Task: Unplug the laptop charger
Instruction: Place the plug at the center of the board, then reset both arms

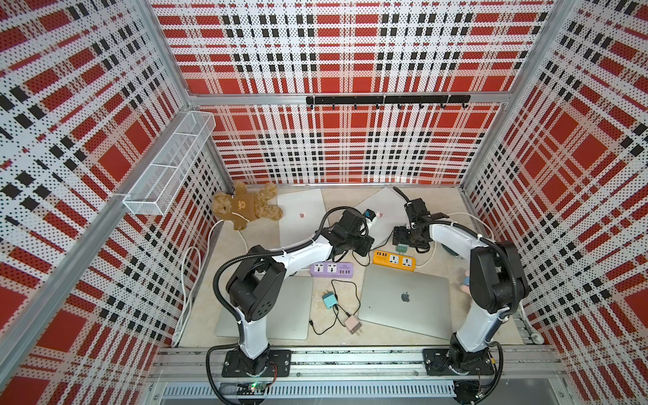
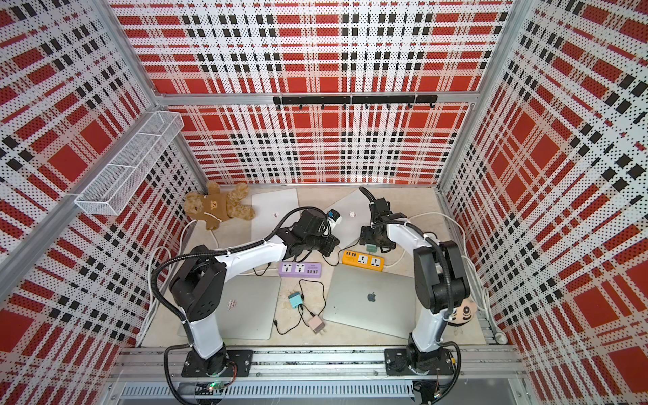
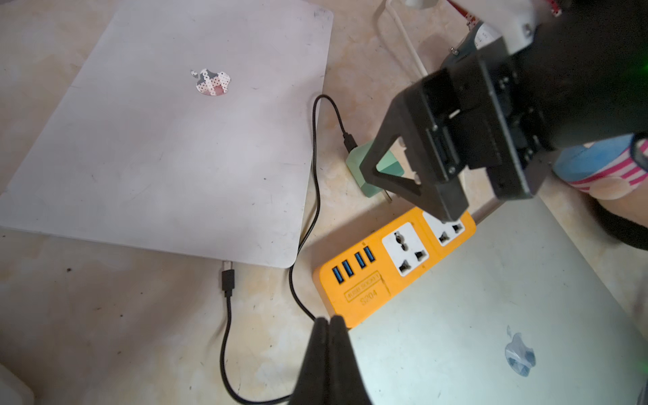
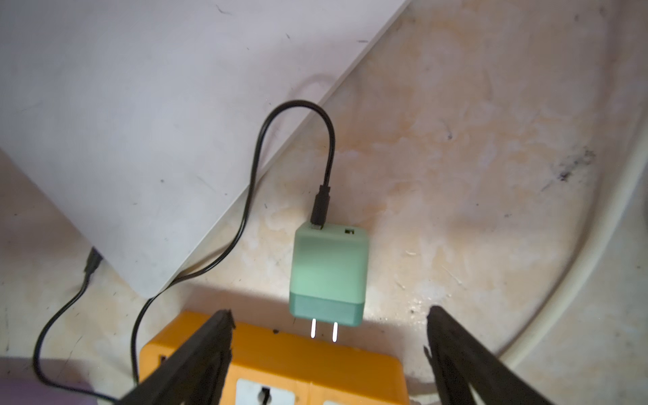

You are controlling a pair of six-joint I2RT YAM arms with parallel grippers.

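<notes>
The green charger (image 4: 328, 270) lies flat on the worktop (image 4: 473, 157), just off the 12 o'clock side of the orange power strip (image 4: 280, 357). Its two prongs (image 4: 313, 329) are bare and point back at the strip, plainly out of any socket. My right fingers (image 4: 210, 350) are spread wide above it with nothing between them. My left fingers (image 3: 326, 350) are clenched together over the strip's 9 o'clock end, right where the black cable (image 3: 314, 196) passes under them; I cannot tell whether they nip it. The cable's USB-C plug (image 3: 228, 278) lies loose just beside the edge of the silver laptop (image 3: 175, 140), which sits toward 11 o'clock from the charger. So the unplugging looks done to me, and the step in hand is getting clear cleanly. I would lift my right side straight up before swinging toward 6 o'clock, since a sideways move this low could knock the charger or shove the strip. On the left I would part the fingers before rising, so that a pinched cable does not drag the charger across the worktop.
</notes>
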